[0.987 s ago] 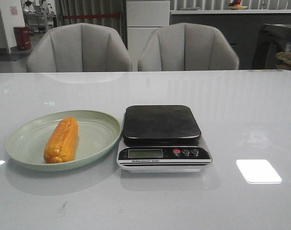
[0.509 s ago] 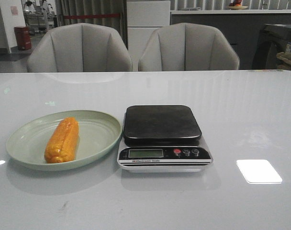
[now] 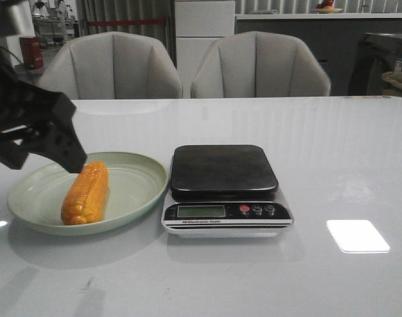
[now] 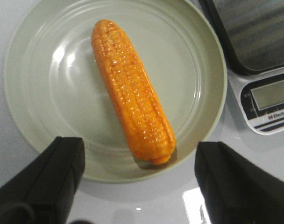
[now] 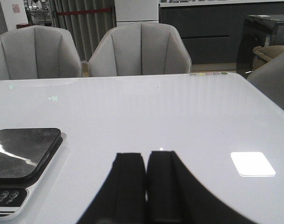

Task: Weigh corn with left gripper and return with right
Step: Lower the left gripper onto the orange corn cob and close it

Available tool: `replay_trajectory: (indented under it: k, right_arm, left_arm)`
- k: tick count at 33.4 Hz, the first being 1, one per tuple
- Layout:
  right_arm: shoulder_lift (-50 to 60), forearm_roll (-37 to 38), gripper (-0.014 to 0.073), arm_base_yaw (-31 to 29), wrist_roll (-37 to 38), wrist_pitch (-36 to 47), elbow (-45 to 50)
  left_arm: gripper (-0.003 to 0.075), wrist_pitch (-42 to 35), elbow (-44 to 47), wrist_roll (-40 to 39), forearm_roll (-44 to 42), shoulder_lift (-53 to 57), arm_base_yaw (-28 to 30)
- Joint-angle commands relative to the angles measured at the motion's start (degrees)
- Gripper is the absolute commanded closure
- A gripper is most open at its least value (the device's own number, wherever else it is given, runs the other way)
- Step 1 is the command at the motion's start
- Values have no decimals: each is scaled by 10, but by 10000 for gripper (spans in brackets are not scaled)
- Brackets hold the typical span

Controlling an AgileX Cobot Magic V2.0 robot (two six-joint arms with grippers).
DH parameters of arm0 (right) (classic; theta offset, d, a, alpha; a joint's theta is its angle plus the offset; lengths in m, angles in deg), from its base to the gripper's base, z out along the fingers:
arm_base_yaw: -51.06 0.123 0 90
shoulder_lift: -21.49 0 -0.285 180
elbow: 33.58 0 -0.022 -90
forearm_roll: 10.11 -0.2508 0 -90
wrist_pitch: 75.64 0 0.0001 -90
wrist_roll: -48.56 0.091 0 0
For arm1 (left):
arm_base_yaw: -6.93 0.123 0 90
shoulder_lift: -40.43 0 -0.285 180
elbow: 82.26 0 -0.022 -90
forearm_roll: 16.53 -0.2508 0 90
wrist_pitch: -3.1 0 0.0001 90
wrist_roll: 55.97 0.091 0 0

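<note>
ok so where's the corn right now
In the front view the corn lies in the pale green plate on the table's left side, just left of the scale, with the open left gripper above it.

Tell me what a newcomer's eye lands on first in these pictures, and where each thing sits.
The orange-yellow corn cob stands out, lying lengthwise in the pale green round plate on the left of the glossy white table. The bulky black left gripper hangs over it with jaws spread wide, not touching it. Just right of the plate sits the black-topped digital kitchen scale, its platform bare.
</note>
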Motion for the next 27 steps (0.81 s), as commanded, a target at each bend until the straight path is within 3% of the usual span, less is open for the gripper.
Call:
replay_trajectory:
  k: [1, 11, 15, 22, 27]
  right_arm:
    - [12, 6, 438, -1, -1, 46, 7]
    - [12, 6, 438, -1, -1, 46, 7]
    - [12, 6, 438, -1, -1, 46, 7]
    - [12, 6, 438, -1, -1, 46, 7]
    - [12, 6, 438, -1, -1, 46, 7]
  left_arm:
    - [178, -28, -46, -4, 15, -34, -10]
    - [219, -3, -106, -7, 27, -128, -13]
    - [324, -1, -119, -7, 27, -148, -13]
    - [617, -1, -135, -7, 27, -151, -14]
    - [596, 33, -176, -7, 31, -149, -17]
